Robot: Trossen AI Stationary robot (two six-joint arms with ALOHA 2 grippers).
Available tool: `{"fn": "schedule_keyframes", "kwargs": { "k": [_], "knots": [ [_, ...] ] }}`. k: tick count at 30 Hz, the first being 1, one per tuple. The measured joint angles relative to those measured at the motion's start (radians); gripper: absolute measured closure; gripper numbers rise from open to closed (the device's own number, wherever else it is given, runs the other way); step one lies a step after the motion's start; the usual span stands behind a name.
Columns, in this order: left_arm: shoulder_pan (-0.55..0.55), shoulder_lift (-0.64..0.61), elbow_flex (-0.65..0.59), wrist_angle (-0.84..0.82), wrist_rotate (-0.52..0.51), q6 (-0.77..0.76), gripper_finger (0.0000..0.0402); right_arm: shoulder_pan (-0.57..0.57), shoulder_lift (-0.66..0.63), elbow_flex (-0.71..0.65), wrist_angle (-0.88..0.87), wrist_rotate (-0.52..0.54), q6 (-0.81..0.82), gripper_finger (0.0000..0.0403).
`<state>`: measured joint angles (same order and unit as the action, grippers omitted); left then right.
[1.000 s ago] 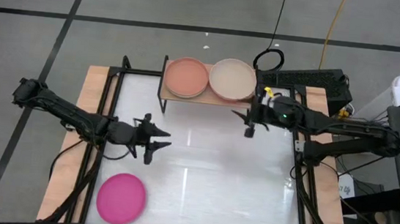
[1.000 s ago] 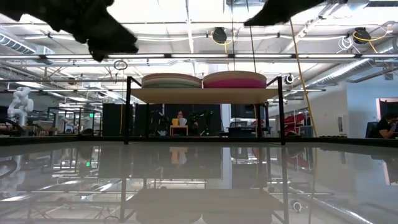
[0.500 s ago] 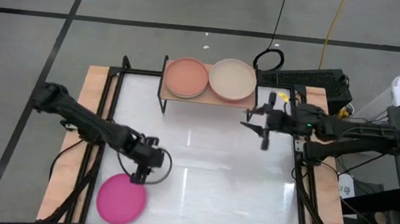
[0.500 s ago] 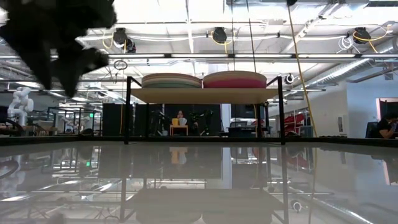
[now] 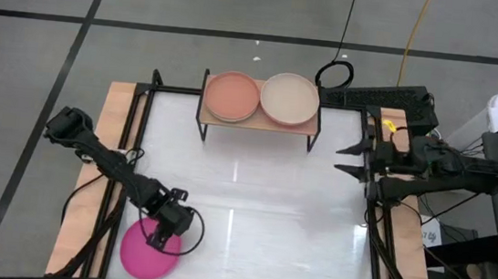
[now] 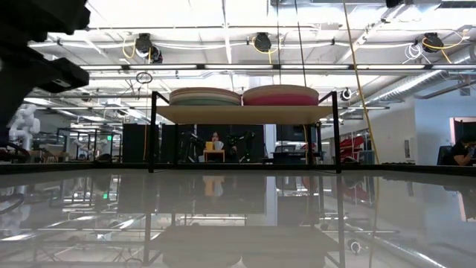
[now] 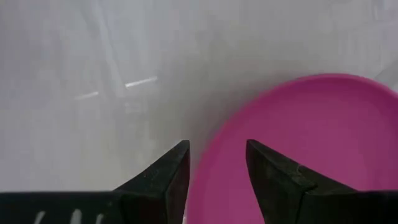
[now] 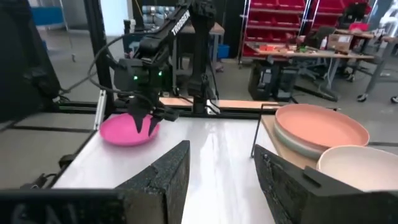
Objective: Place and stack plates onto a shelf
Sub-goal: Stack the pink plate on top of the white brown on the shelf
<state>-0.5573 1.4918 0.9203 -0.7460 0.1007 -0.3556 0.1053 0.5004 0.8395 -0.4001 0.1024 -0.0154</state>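
Magenta plate (image 5: pixel 150 249) is straddled at its rim by the left gripper (image 7: pixel 216 163), fingers open, holding nothing; closing is judged next.

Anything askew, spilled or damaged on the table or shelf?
Nothing stands out. Two even stacks of round matte plates sit side by side on the wooden-topped shelf. One flat magenta plate lies on the table under the open left tool. The open right tool is drawing back to the right edge.
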Motion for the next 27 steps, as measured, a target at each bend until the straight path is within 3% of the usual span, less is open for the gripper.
{"fn": "schedule_keyframes", "kwargs": {
  "k": [9,22,27],
  "knots": [
    [-0.031,0.04,-0.001,-0.001,-0.054,-0.008,0.0241,0.006,-0.209,-0.227,0.049,0.0,0.053,0.0243],
    [-0.024,0.162,-0.001,-0.001,-0.022,0.02,0.0242,0.006,-0.48,-0.512,0.216,0.004,0.063,0.0243],
    [-0.012,0.17,-0.001,0.0,-0.022,0.02,0.0288,0.006,-0.491,-0.594,0.311,0.004,0.064,0.0243]
  ]
}}
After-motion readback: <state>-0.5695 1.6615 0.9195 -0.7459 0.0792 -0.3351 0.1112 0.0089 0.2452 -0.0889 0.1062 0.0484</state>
